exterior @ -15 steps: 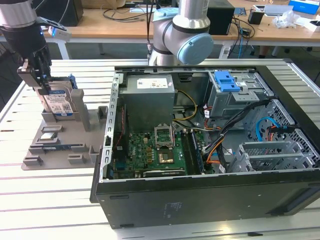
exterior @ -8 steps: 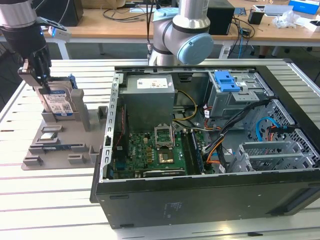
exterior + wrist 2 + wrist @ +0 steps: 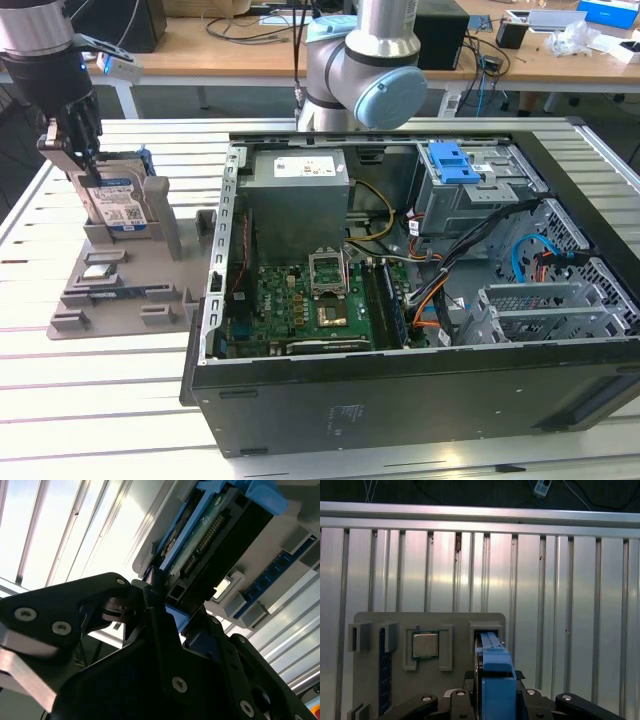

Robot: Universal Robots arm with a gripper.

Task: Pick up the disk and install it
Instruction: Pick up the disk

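Gripper [image 3: 72,163]: I see jaws clamping the disk [image 3: 118,205], upright in grey fixture [image 3: 120,290].
First wrist view: processor chip [image 3: 425,645] beside it.

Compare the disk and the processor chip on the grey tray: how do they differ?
The disk stands on edge in its slot; the chip lies flat. The disk has a blue frame; the chip is bare metal. The gripper is at the disk, away from the chip. Both sit on the grey tray.
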